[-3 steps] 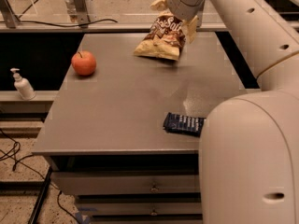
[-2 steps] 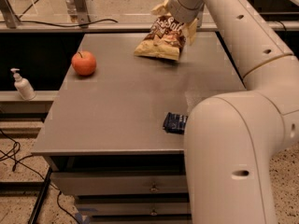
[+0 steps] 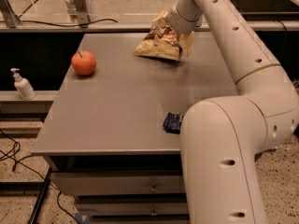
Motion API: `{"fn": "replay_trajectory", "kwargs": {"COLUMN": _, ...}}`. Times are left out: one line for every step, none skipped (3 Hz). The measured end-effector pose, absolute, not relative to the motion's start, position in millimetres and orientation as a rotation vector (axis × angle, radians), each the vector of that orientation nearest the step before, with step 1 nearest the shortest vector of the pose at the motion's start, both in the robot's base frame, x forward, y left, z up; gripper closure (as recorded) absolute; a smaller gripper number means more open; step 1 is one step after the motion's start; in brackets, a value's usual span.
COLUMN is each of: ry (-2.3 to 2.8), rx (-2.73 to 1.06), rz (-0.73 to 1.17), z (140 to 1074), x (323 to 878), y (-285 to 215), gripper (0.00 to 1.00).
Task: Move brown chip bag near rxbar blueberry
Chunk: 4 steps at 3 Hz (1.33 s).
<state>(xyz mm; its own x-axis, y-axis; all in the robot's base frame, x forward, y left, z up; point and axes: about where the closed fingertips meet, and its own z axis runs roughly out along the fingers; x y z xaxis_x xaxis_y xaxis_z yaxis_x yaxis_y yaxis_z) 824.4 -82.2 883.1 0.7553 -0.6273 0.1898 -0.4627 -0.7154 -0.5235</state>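
Note:
The brown chip bag [image 3: 158, 47], tan-yellow and dark brown with white lettering, lies at the far middle of the grey table [image 3: 117, 106]. My gripper [image 3: 180, 31] is at the bag's right upper end, reaching down from the far right, and its tip is hidden against the bag. The rxbar blueberry [image 3: 171, 122], a small dark navy bar, lies near the table's front right edge. Its right part is hidden behind my arm's large elbow [image 3: 219, 153]. The bag and the bar are far apart.
A red apple [image 3: 83, 63] sits at the table's far left. A white pump bottle [image 3: 22, 84] stands on a low ledge left of the table. Drawers are under the tabletop, and cables lie on the floor at left.
My arm's elbow has shifted and now covers more of the bar's right side. The chip bag stays at about the same spot, and the gripper has moved down.

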Motion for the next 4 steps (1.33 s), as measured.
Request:
{"fn": "replay_trajectory", "kwargs": {"ry": 0.86, "rx": -2.484, "rz": -0.407, "z": 863.1, "x": 819.7, "y": -75.0, "gripper": 0.18}}
{"fn": "replay_trajectory", "kwargs": {"ry": 0.893, "rx": -2.457, "rz": -0.377, "z": 860.2, "x": 817.9, "y": -74.2, "gripper": 0.42}}
{"fn": "replay_trajectory", "kwargs": {"ry": 0.922, "rx": -2.437, "rz": -0.388, "z": 869.1, "x": 815.3, "y": -81.0, "gripper": 0.64}}
{"fn": "replay_trajectory", "kwargs": {"ry": 0.953, "rx": -2.396, "rz": -0.421, "z": 890.2, "x": 807.9, "y": -90.8, "gripper": 0.88}}
